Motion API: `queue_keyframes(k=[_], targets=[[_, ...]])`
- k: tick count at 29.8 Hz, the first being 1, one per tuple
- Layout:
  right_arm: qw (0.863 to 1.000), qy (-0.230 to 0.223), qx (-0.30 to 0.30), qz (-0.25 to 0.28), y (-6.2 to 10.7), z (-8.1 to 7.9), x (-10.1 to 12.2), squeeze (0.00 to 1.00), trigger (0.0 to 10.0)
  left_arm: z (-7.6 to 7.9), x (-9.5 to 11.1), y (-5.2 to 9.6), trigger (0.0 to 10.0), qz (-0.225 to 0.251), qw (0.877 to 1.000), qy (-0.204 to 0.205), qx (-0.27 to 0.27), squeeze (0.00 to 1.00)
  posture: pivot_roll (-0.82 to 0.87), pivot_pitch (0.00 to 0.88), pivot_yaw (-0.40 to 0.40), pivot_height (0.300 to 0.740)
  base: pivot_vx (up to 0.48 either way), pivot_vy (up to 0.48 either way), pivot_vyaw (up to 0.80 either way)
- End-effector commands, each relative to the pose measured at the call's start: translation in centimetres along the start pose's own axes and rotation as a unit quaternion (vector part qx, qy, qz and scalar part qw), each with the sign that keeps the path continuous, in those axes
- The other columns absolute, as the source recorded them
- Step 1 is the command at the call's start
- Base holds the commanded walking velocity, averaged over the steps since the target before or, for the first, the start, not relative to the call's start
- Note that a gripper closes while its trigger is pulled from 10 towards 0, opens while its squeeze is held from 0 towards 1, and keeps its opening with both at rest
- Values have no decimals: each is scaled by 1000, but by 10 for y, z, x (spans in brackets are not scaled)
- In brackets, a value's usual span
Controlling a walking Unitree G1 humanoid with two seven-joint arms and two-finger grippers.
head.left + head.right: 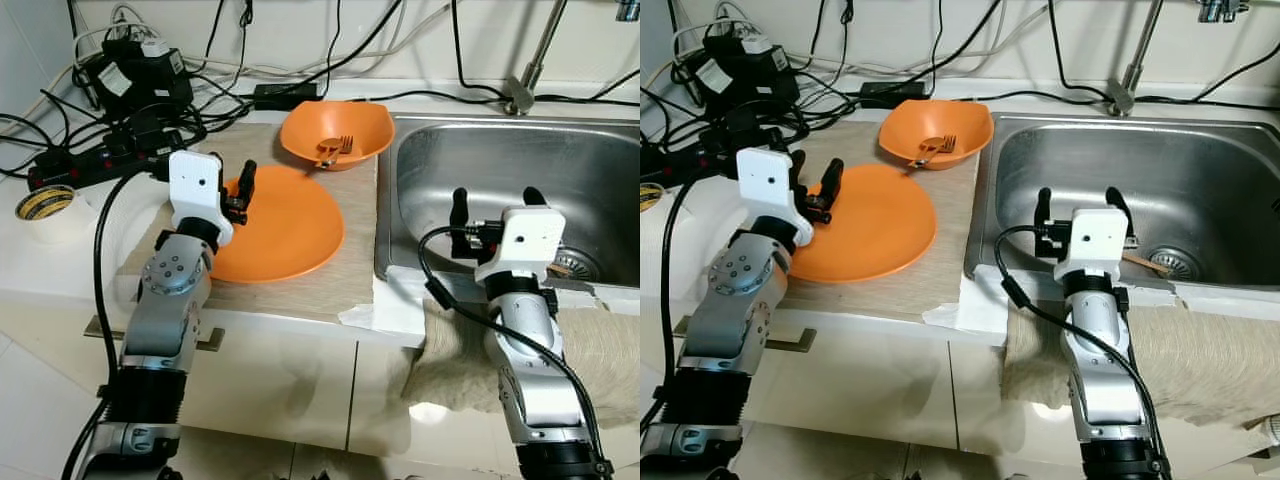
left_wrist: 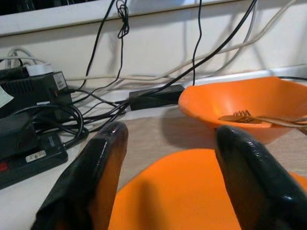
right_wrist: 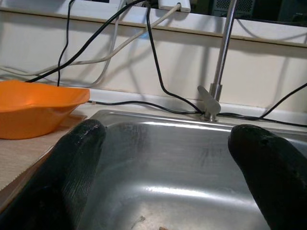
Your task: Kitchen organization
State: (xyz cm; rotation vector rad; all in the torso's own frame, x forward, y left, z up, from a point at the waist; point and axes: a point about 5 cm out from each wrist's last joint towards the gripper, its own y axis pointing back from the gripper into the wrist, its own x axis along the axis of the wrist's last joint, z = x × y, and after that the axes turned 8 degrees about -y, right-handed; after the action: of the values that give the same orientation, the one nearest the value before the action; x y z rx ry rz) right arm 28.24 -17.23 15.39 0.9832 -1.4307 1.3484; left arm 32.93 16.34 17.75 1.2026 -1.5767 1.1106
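1. Beside the stainless steel sink basin [image 1: 470, 170], on the beige countertop mat [image 1: 350, 270], lies the flat round orange plastic plate [image 1: 285, 225]; behind it, farther from the robot, sits the deep orange plastic bowl [image 1: 335, 130] with a wooden fork [image 1: 335, 150] inside.
2. At the plate's edge farthest from the sink, the left gripper [image 1: 237, 192] hovers just over the rim, its two black fingers spread apart and holding nothing.
3. Over the sink's near edge, the right gripper [image 1: 495, 205] hangs with fingers spread wide, empty; a thin wooden stick [image 1: 1143, 262] lies by the drain.
4. The plate looks light, stiff and smooth, so probably slippery. Lying flat, it offers only its thin rim, so a pinch across the rim seems best.
5. Away from the sink, tangled black power cables and adapters [image 1: 130, 90] crowd the counter, leaving little room. The basin itself is open, and a beige cloth [image 1: 600, 350] drapes its front edge.
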Motion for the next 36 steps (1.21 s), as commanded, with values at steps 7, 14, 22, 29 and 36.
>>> queue_keyframes(k=[7,14,22,29,36], targets=[[1000,4,9,9,-2,-3,1,0,10000,-4,1,-4,10000,-3,1000,-7,-3,1000,-4,0,73,736,0,0,0],[1000,9,11,9,-2,-3,1,0,10000,-1,-1,-6,10000,-19,999,29,-26,0,-8,0,73,736,0,0,0],[1000,13,17,6,-1,-3,0,0,10000,-18,-8,-14,10000,-74,996,45,2,0,-9,0,65,736,0,0,0],[1000,15,21,5,-1,-3,1,0,10000,-41,2,-24,10000,-77,995,59,19,0,-7,0,62,736,0,0,0],[1000,15,25,2,-1,-4,0,0,10000,-53,-2,-23,10000,-119,988,101,-1,0,-5,0,60,736,0,0,0]])
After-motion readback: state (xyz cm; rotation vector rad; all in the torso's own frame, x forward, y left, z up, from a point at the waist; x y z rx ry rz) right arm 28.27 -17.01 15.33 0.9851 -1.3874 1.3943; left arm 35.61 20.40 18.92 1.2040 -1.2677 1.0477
